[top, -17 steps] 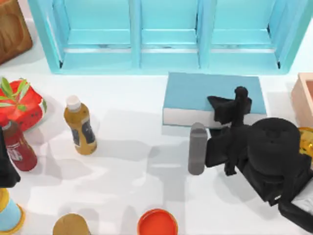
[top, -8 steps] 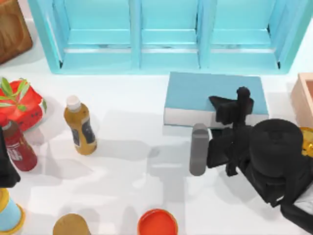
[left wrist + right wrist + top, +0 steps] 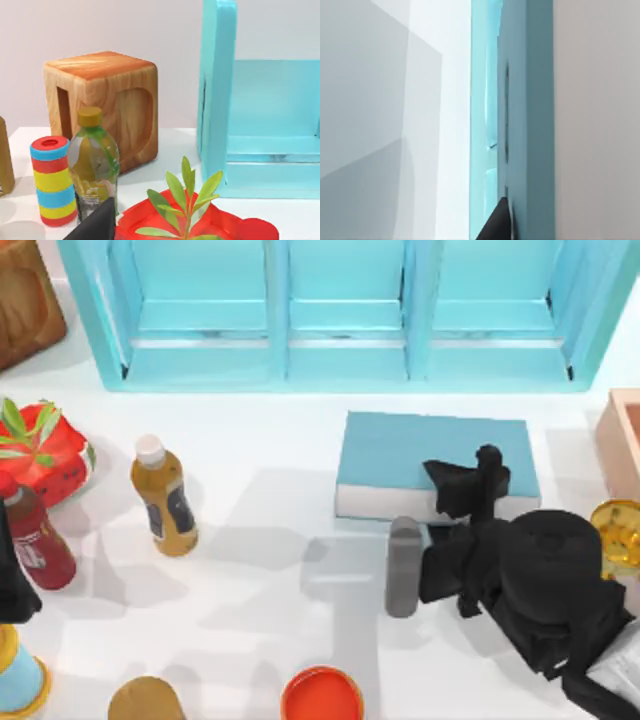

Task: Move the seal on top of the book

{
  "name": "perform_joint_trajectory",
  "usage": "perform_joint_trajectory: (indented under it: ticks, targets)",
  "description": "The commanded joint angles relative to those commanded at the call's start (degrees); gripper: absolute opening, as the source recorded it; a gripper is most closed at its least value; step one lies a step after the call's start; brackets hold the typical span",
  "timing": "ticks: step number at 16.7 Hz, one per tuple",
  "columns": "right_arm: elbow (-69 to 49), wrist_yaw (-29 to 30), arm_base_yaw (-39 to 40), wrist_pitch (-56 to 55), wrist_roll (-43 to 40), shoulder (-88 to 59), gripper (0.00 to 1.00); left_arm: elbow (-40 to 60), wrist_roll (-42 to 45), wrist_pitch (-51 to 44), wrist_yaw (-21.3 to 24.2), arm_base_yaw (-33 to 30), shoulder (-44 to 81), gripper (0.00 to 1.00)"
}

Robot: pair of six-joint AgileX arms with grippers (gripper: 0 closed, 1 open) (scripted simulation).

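**Right gripper over the book's front edge, left arm parked**

- Right gripper [image 3: 468, 480]: jaw state can't be told from the top view. It sits over the near-right part of the book [image 3: 420, 452], at the line where the cover meets the white page edge. The right arm's black bulk trails off toward 5 o'clock.
- Can't tell whether anything is in the grip. The seal can't be made out under the gripper.
- Book: lies flat on the table [image 3: 260, 590], at about 2 o'clock from table centre, just in front of the shelf [image 3: 345, 365].
- Grey cylinder [image 3: 404, 565]: at 7 o'clock from the right gripper, just off the book's front edge.
- Gold trophy [image 3: 618, 532]: at 4 o'clock from the book, by the right edge.
- Right wrist view: a dark fingertip against a teal edge, white table beside it.
- Left gripper [image 3: 97, 225]: parked at the table's left edge, jaw state can't be told. Its wrist view faces a green bottle [image 3: 93, 165], a striped can [image 3: 51, 182] and a wooden block [image 3: 107, 102].
- Yellow bottle [image 3: 165, 498]: at 9 o'clock from the book, well apart.
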State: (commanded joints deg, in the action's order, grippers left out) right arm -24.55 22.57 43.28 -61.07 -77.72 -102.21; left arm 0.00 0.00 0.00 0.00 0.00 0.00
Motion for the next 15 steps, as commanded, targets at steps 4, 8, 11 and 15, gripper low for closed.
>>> perform_joint_trajectory:
  ticks: [4,8,11,15]
  targets:
    - [0.0,0.0,0.0,-1.0,0.0,-0.6,0.0,0.0,0.0,0.0,0.0,0.0,0.0,1.0]
    - [0.0,0.0,0.0,-1.0,0.0,-0.6,0.23,0.0,0.0,0.0,0.0,0.0,0.0,1.0]
    - [0.0,0.0,0.0,-1.0,0.0,-0.6,0.45,0.0,0.0,0.0,0.0,0.0,0.0,1.0]
    - [0.0,0.0,0.0,-1.0,0.0,-0.6,0.75,0.0,0.0,0.0,0.0,0.0,0.0,1.0]
